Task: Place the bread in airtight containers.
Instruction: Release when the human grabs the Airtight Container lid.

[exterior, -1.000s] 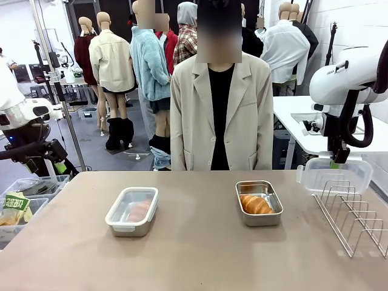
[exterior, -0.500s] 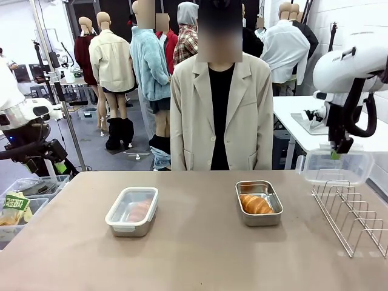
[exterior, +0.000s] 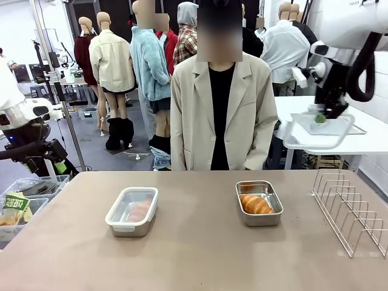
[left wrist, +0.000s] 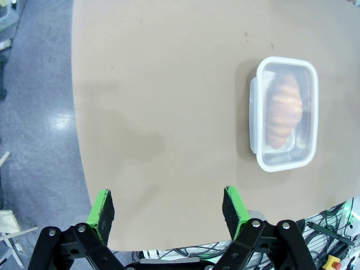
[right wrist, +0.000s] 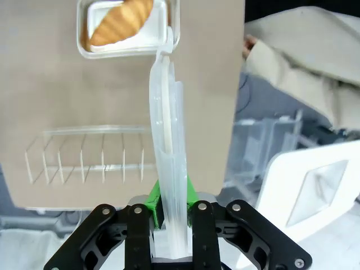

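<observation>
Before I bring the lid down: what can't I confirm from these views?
- Left container, front view: its lid hazes the bread; latch seating too small to tell.
- Right gripper, front view: fingertips hidden behind the held lid.
- Left gripper: wrist view cuts its base off.

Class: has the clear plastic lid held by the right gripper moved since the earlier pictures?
Yes. The clear plastic lid in the right gripper rose and shifted left, away from the wire rack.

Bread (exterior: 256,204) golden-brown – containers (exterior: 259,216) steel-grey – table (exterior: 194,254) tan.
</observation>
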{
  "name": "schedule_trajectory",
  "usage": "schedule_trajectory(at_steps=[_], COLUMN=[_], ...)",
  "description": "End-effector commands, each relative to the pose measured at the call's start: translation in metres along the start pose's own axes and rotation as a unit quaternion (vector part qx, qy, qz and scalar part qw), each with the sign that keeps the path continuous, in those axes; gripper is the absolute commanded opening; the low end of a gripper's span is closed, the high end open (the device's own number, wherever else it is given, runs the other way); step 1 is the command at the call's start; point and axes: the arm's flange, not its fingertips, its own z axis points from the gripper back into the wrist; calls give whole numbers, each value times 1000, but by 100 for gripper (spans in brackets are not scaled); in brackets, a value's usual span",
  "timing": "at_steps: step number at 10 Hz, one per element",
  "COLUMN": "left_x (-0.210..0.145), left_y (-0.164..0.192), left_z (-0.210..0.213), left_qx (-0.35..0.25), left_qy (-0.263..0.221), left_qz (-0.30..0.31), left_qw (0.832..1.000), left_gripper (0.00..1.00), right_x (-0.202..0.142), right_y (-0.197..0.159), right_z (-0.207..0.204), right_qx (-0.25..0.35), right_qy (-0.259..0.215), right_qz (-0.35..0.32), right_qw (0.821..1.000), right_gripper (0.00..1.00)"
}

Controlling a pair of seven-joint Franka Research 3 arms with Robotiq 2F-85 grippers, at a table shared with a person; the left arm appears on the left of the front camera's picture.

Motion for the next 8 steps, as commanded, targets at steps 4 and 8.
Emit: schedule_trajectory(at_steps=[4,8], left_x=[0,0], left_y=[2,2], left_z=[1,1], left_qx=[-2,-2], left_qy=[-1,-1], left_qz=[1,1], left_qw=[1000,1000], left_gripper=[100,100], right_x=[63,66], right_y=[-36,-40], right_z=[-27,-27], right_qx=[-47,-55], right_qy=[-39,-39], right_qz=[16,11], right_qw=[998,998], right_gripper=[0,0])
